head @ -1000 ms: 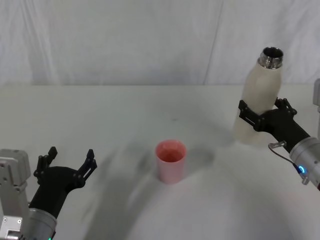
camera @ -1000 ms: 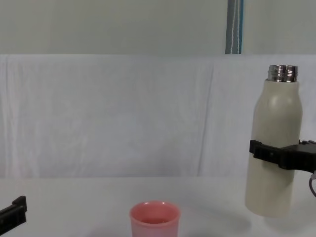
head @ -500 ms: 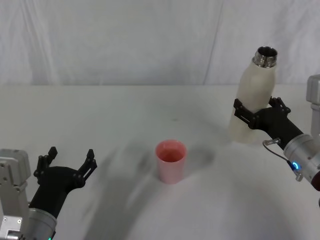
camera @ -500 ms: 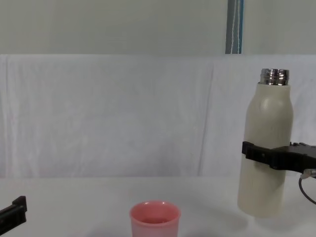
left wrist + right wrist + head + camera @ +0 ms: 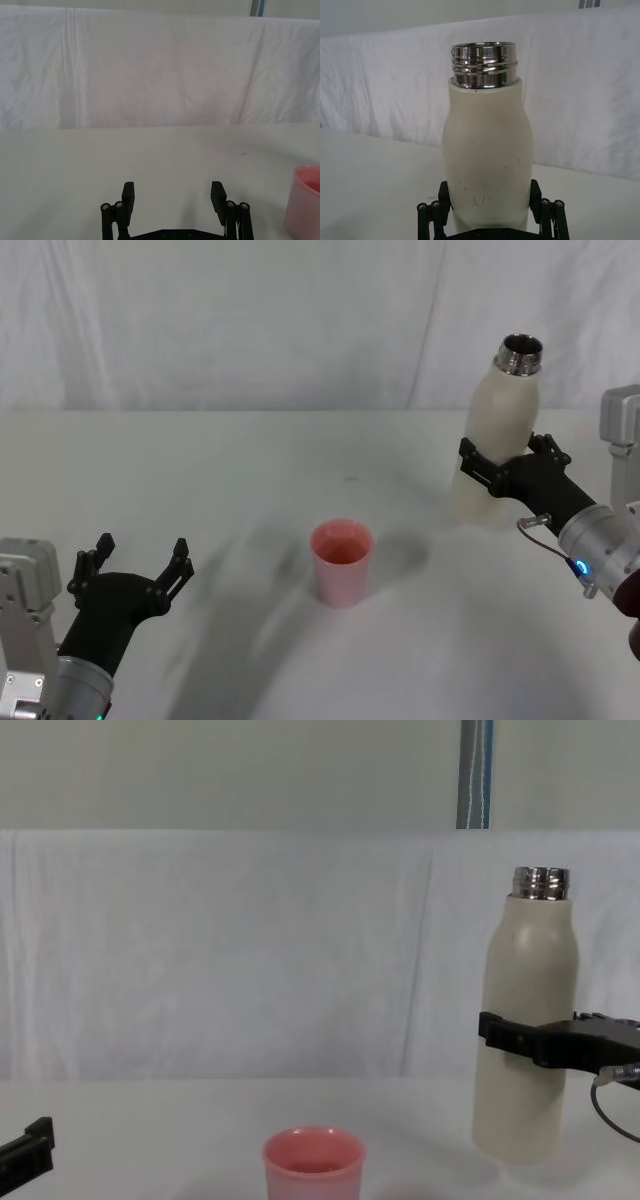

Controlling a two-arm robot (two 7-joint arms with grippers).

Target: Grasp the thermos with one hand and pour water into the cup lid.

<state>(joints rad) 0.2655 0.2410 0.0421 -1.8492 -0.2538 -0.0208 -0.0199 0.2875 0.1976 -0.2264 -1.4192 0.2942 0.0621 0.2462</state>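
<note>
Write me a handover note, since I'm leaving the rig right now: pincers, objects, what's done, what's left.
Right pincer: shut on the thermos at mid-body, upright, uncapped, to the right of the cup lid.
Left pincer: open, holding nothing, parked low at the near left of the table.
Cup lid: upright, mid-table, apart from both pincers.
Done: thermos grasped.
Left: bring the neck over the cup lid, tilt, pour.

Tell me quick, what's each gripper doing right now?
Left gripper: open, holding nothing.
Right gripper: shut on the thermos.
</note>
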